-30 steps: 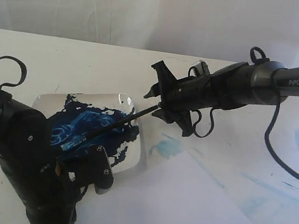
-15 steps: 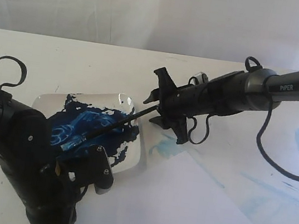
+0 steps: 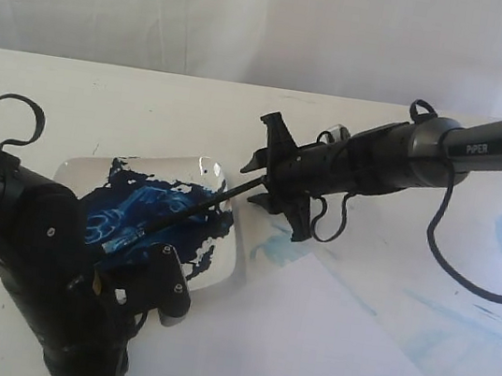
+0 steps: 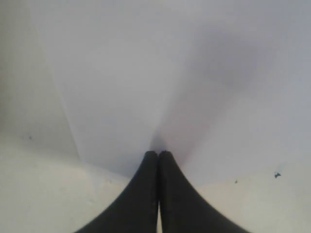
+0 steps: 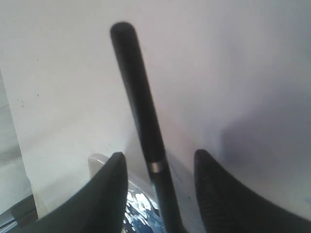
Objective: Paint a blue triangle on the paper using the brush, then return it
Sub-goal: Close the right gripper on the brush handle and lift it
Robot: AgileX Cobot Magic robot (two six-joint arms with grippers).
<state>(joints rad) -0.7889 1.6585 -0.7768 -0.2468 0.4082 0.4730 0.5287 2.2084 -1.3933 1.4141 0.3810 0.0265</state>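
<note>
Paper [image 3: 321, 350]: lower centre-right of exterior view, flat, blank, no triangle on it yet.
Square dish [image 3: 230, 253]: left of centre, smeared with blue paint.
Left gripper [image 4: 158, 154]: jaws pressed together, nothing seen between them, at the paper's edge.
Right gripper [image 5: 159, 155]: jaws apart, either side of the handle, clear of it.
Brush [image 3: 186, 211]: slants across the dish, bristles lower left. Likely light, stiff and slick. Best taken at the bare upper handle.

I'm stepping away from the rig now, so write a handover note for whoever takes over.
Left tool: shut, tips on the paper.
Right tool: open, astride the brush handle, not gripping it.
Brush: lying with its tip in the blue paint dish.
Done: nothing painted; the paper in view is blank.
To do: grip the brush, do the painting, put the brush back.
</note>
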